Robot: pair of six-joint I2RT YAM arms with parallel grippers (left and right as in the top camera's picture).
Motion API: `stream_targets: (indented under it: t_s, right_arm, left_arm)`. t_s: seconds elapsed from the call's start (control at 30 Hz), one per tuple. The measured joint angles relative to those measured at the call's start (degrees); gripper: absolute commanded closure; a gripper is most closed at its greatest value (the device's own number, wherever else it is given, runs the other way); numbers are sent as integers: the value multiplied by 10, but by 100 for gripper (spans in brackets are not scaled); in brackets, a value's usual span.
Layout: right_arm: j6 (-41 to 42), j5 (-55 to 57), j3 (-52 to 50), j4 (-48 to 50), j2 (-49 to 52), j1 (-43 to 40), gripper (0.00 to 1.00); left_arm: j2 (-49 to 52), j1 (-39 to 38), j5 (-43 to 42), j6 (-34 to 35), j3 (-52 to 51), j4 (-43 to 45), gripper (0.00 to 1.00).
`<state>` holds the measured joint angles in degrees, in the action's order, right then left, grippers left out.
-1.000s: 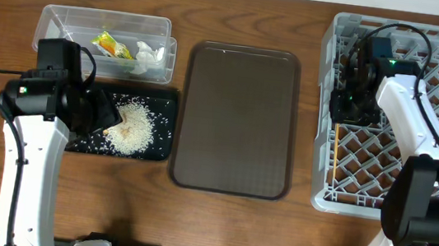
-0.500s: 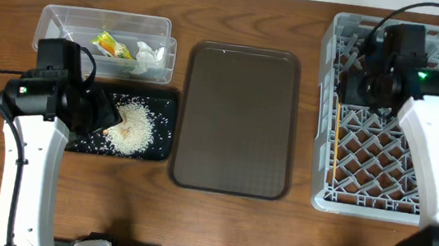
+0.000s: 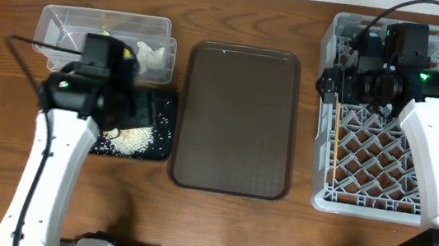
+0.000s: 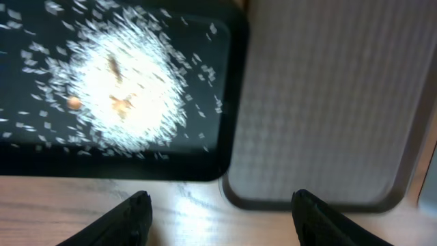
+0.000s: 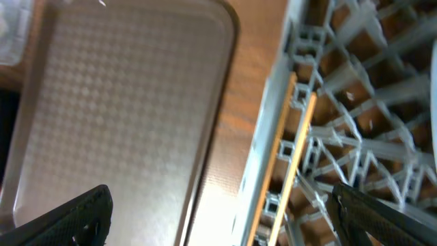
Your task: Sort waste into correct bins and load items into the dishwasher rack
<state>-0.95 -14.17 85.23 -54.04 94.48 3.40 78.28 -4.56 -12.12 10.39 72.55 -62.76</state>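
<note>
While the right end effector (image 5: 229, 208) is gaping empty, the chopsticks (image 5: 283, 123) are lying just ahead in the rack (image 5: 304, 37).

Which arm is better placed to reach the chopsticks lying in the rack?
Right. The right tool, open, hovers at the left wall of the rack, beside the chopsticks. The left tool is by the black tray, left of the brown tray.

Your right gripper (image 5: 225, 220) hung with its two dark fingers (image 5: 75, 217) spread wide, one at each lower corner of the view. Under it you had the brown serving tray (image 5: 116, 102) on the left, a strip of wooden table (image 5: 239, 137) beside it, and the grey dishwasher rack (image 5: 355, 89) on the right. The wooden chopsticks (image 5: 287, 147) lay side by side in the rack, just inside the wall nearest the tray.
</note>
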Motion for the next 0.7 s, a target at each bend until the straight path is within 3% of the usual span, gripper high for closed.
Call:
stream_targets:
  t_s: [0.4, 0.7]
  right_arm:
    - [19, 38, -6, -115, -14, 0, 1]
    - [20, 49, -175, 19, -200, 0, 1]
  left_arm:
    - [22, -10, 5, -13, 0, -103, 32]
    - [-129, -10, 26, -14, -29, -38, 32]
